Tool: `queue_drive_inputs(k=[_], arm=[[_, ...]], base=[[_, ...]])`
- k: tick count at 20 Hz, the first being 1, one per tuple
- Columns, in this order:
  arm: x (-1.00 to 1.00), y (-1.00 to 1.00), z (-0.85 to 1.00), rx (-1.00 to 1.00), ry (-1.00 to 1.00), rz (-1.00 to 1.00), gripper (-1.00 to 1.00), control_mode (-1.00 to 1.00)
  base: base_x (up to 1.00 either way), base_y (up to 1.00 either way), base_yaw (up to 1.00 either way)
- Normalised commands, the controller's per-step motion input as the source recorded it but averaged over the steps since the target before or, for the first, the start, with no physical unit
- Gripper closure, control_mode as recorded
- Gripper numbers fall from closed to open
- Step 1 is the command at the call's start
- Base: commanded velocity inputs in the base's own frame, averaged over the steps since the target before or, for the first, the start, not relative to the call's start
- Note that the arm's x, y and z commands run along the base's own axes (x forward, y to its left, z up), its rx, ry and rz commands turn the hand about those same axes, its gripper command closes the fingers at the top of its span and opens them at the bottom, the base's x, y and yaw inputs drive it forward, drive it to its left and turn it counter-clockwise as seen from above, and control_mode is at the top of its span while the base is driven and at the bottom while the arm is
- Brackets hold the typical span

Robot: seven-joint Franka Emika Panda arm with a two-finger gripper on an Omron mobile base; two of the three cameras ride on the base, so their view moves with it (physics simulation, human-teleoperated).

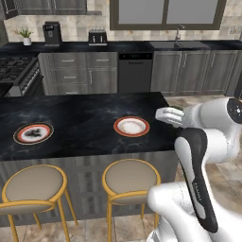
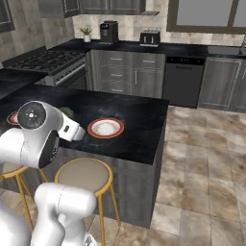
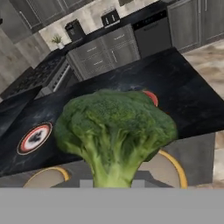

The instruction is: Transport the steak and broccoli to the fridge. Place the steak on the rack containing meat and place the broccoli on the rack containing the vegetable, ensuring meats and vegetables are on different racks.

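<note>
We have the broccoli (image 3: 114,131) pinched by its stem in narrow jaws, head rising toward twelve o'clock in the hand view, its long axis running straight out from the gripper (image 3: 113,183) over the dark island counter (image 1: 85,118).

hand (image 1: 166,115): over the dark surface's (image 1: 85,127) edge | white plate (image 1: 131,126): just beside it | dark-smeared plate (image 1: 33,133): well apart | two stools (image 1: 130,178): below
</note>
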Motion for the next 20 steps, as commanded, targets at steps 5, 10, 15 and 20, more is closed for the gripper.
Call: queue_drive_inputs(k=[5, 10, 15, 20], arm=[[-0.76, -0.17, 0.18, 0.00, 0.08, -0.06, 1.00, -1.00], [-0.18, -0.15, 0.00, 0.00, 0.05, -0.02, 1.00, 1.00], [0.00, 0.00, 0.00, 0.00, 0.00, 0.00, 1.00, 1.00], [0.00, 0.00, 0.00, 0.00, 0.00, 0.00, 1.00, 1.00]], base=[[0.00, 0.00, 0.00], [-0.23, -0.42, -0.08], [-0.26, -0.97, -0.32], [-0.04, -0.84, -0.58]])
